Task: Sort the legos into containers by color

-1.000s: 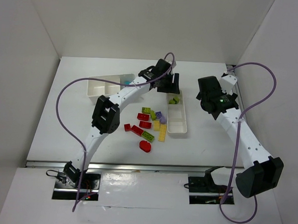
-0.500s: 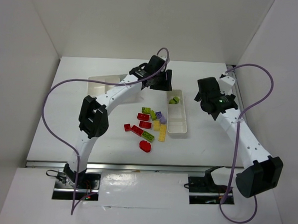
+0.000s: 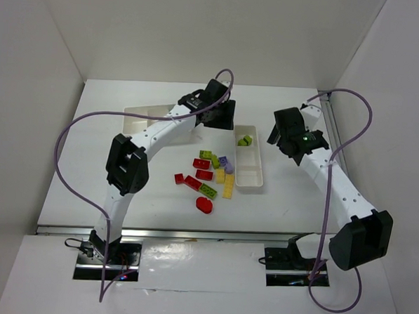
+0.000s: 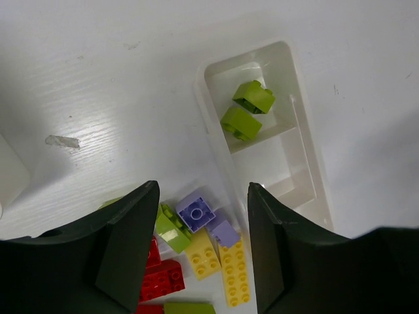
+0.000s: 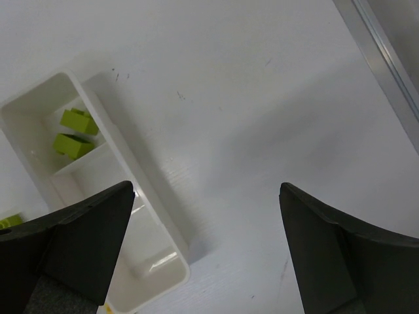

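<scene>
1. Left hand [image 4: 203,209] open, empty, facing brick pile [image 3: 210,174] at tray's [image 3: 255,179] 9 o'clock; bricks touch, so closing may grab two colours.
2. Right hand [image 5: 206,196] open, empty, near tray; could shove it across desk [image 3: 292,196].

The narrow tray [image 4: 309,150] is smooth white plastic, glossy enough to catch highlights along its rim. The legos [image 4: 196,212] are hard, shiny plastic with moulded studs. The table [image 4: 98,78] is white and mostly matt, with a faint streaked grain. The fingers [image 4: 127,245] of the left gripper [image 4: 203,190] look like dark, matt plastic. A dull metal rail [image 5: 386,52] crosses the upper right of the right wrist view.
</scene>
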